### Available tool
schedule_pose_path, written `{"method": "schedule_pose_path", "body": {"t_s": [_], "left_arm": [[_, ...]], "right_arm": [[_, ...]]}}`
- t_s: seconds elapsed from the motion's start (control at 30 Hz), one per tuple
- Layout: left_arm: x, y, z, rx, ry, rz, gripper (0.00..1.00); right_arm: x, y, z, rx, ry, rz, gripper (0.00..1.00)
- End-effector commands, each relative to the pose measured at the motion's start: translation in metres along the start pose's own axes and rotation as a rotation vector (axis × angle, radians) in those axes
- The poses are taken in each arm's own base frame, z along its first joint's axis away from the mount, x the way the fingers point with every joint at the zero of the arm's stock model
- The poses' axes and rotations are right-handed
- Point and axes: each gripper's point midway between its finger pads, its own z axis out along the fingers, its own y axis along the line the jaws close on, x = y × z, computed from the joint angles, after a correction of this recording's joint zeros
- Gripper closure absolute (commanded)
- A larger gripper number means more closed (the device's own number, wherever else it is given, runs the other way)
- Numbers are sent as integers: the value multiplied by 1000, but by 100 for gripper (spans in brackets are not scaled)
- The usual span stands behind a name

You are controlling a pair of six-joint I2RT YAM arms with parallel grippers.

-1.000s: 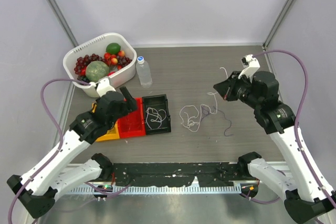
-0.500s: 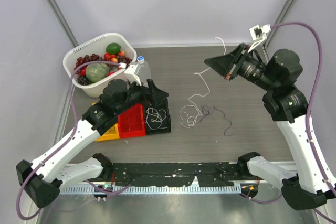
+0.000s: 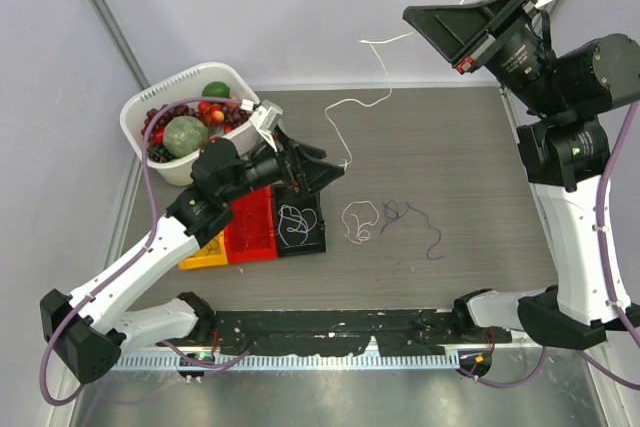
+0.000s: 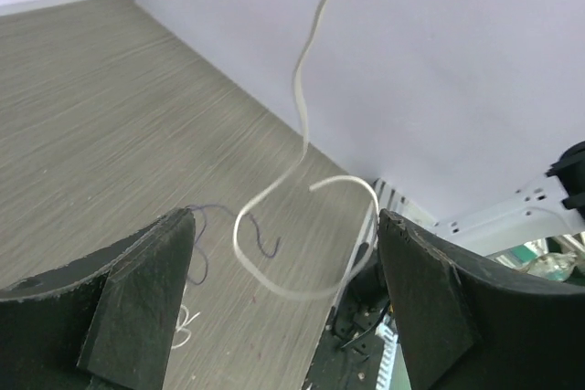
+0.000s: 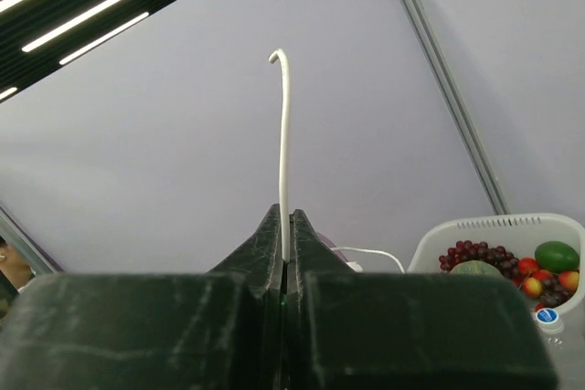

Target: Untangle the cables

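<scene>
We can read no text, label, brand or number in any of these views; the blue cap of the clear plastic bottle [image 5: 548, 315] shows too small for any marking.

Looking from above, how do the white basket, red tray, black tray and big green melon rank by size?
1. white basket
2. red tray and black tray: they look alike, and both are partly under the left arm, so unranked
3. green melon

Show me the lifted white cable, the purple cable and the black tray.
lifted white cable [image 5: 284, 152]: right wrist view, upright stretch.
purple cable [image 3: 392, 212]: top view, its tangled part.
black tray [image 3: 322, 232]: top view, right rim.
</scene>
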Motion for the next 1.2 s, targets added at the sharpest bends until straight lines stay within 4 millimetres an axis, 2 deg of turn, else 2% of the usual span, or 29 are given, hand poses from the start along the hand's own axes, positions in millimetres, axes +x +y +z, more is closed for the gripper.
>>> {"method": "schedule_pose_path", "body": {"t_s": [0.0, 0.2, 0.27, 0.43, 0.57, 0.83, 0.93, 1.03, 1.07, 1.17], "left_arm": [[-50, -41, 0, 150, -156, 8, 15], [-77, -37, 9, 111, -256, -4, 14], [-79, -30, 17, 92, -264, -6, 15], [-81, -35, 38, 152, -232, 19, 18], [-76, -44, 53, 220, -194, 54, 18], [-92, -50, 67, 238, -222, 75, 19], [-94, -59, 72, 290, -205, 78, 26], [-88, -66, 77, 339, -168, 75, 36], [-87, -67, 78, 347, -162, 73, 42], [-91, -72, 76, 371, -182, 65, 48]], "right_arm": [[-1, -1, 8, -27, -5, 46, 99], [13, -7, 6, -49, 14, 103, 99], [17, -8, 5, -47, 22, 110, 99], [22, -8, 3, -49, 33, 122, 99], [24, -7, 1, -52, 33, 126, 99], [36, -13, -1, -46, 51, 156, 99], [43, -19, -1, -39, 60, 172, 99], [45, -19, -1, -38, 63, 176, 99], [46, -19, -2, -37, 64, 176, 99], [49, -21, -3, -31, 68, 178, 99]]}}
